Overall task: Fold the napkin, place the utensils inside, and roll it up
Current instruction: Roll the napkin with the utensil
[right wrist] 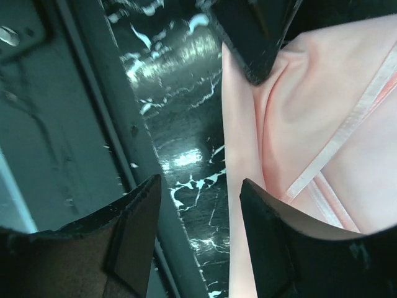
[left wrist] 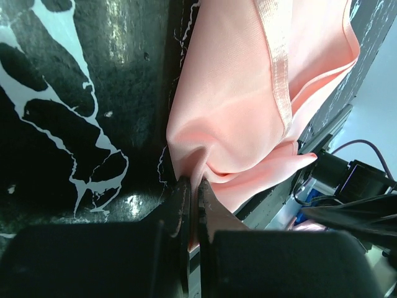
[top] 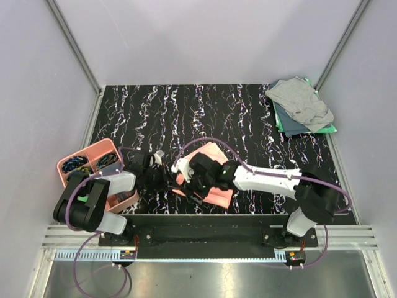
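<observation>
The black table (top: 155,112) with white streaks fills the middle of the top view. The pink napkin (top: 212,153) lies in the lower middle of that view, close to the near edge. It is bunched up into more than one layer. In the upper right corner a grey cloth (top: 298,99) sits on a green cloth (top: 322,130), far from the work. A pink tray (top: 85,152) sits at the left edge. The left claw (left wrist: 191,186) is pinched tight on a fold at the napkin's edge, and the cloth puckers where it bites. I think it holds on so the fold can be pulled over or kept in place. The right claw (right wrist: 200,182) is spread apart with nothing in it. In the right wrist view one finger is over the pink cloth and the other is over bare table, so the napkin's edge runs near the gap. It looks ready to grab that edge close to the other claw.
</observation>
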`<act>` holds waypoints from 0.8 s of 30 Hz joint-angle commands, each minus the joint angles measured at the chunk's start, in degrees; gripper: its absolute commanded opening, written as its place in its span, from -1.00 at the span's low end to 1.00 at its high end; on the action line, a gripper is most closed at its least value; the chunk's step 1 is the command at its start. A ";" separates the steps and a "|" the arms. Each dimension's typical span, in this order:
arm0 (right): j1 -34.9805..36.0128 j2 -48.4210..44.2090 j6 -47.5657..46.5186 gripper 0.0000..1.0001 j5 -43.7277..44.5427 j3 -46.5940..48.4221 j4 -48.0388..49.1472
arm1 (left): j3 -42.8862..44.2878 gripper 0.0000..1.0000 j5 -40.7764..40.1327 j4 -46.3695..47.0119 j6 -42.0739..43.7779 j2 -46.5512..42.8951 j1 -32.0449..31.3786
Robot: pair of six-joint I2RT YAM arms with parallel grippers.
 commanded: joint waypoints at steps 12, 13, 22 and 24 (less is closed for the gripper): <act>10.92 6.12 -9.89 0.22 32.33 -4.98 9.38 | 3.47 -1.00 0.83 -4.02 2.65 0.75 -0.08; 10.92 6.56 -10.15 0.22 32.59 -5.07 9.64 | 3.56 -1.00 1.01 -4.28 2.74 0.83 -0.08; 10.74 11.22 -9.90 0.05 28.47 -5.69 9.65 | 4.79 -1.00 2.32 -4.81 3.97 1.54 -0.08; 10.22 12.01 -9.11 -0.06 24.96 -5.16 8.86 | 4.88 -1.00 2.68 -4.73 4.06 1.54 -0.08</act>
